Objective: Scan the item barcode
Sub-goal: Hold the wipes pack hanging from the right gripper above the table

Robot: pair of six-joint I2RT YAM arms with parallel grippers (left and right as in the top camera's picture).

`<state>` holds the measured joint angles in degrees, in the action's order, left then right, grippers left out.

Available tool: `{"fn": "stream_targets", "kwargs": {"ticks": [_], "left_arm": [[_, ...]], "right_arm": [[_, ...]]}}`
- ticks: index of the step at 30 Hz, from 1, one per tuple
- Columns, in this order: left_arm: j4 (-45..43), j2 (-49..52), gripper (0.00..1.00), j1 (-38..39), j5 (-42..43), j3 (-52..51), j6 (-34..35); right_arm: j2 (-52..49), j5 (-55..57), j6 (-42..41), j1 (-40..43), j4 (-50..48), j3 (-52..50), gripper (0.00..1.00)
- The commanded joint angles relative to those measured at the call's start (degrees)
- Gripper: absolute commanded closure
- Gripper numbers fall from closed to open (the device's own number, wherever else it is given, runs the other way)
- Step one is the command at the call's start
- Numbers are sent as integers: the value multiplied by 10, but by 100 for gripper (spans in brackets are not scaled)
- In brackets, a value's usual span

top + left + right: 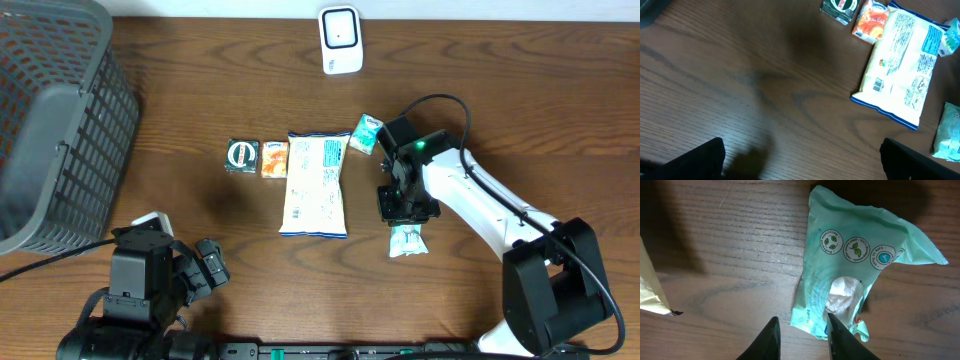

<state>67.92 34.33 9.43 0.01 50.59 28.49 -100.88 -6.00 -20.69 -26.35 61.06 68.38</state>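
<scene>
A mint-green wipes packet (850, 260) lies flat on the wooden table, also seen in the overhead view as the packet (407, 241). My right gripper (802, 321) hovers over its lower left corner, jaws a little apart. One finger overlaps the packet's edge; the other stands over bare wood beside it, so nothing is clamped. The white scanner (340, 40) stands at the table's far edge. My left gripper (802, 155) is wide open over bare wood at the near left, holding nothing.
A row of items lies mid-table: a dark green round-logo packet (241, 155), an orange packet (275, 158), a large white and blue bag (315, 184) and a small teal box (366, 133). A grey mesh basket (55, 120) fills the far left.
</scene>
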Motion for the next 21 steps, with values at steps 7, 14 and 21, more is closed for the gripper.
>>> {"fn": "stream_targets", "kwargs": {"ticks": [7,14,21], "left_arm": [[2,-2,2,-1,-5,-1,-1],[2,-2,3,-1,-5,-1,-1],[2,-2,3,-1,-5,-1,-1]], "right_arm": [[0,0,6,-4,1,-6,74],[0,1,6,-4,-2,-6,73],[1,1,6,-4,-2,-6,72]]}}
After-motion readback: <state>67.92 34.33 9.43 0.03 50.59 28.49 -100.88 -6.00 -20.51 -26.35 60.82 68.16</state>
